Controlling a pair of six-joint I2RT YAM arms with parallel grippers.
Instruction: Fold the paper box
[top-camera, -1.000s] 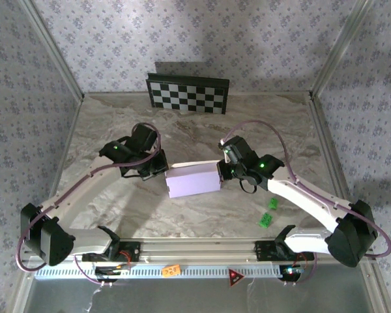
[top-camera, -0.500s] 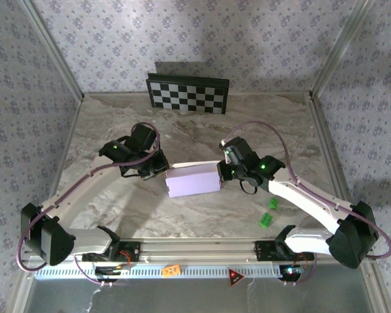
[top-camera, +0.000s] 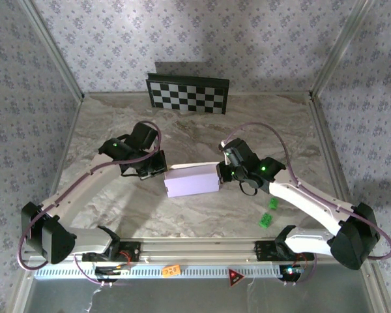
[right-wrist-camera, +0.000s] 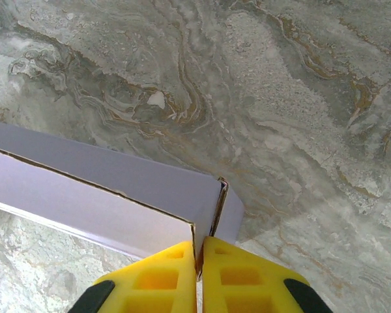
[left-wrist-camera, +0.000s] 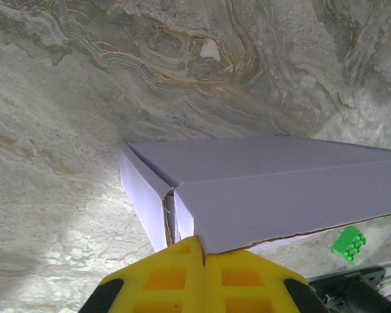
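Note:
The paper box (top-camera: 192,182) is held up, folded as a deep lavender block, above mid-table, between the two arms. My left gripper (top-camera: 162,171) is at its left end. In the left wrist view the yellow fingers (left-wrist-camera: 163,277) are shut, and the left gripper (left-wrist-camera: 204,241) has its tips against the end of the box (left-wrist-camera: 280,189), under the corner of the top panel. My right gripper (top-camera: 222,174) is at the right end. There the right gripper (right-wrist-camera: 199,246) is shut on the thin end wall of the box (right-wrist-camera: 104,195), whose cardboard edge runs into the seam between the fingers.
A black-and-white checkerboard panel (top-camera: 188,93) leans on the back wall. Two small green bricks (top-camera: 268,212) lie on the marble near the right arm, and one brick (left-wrist-camera: 349,241) appears past the box. Papered walls close in both sides.
The box has shifted slightly to the left, and the left wrist has moved a little with it. The right gripper keeps its hold at the right end.

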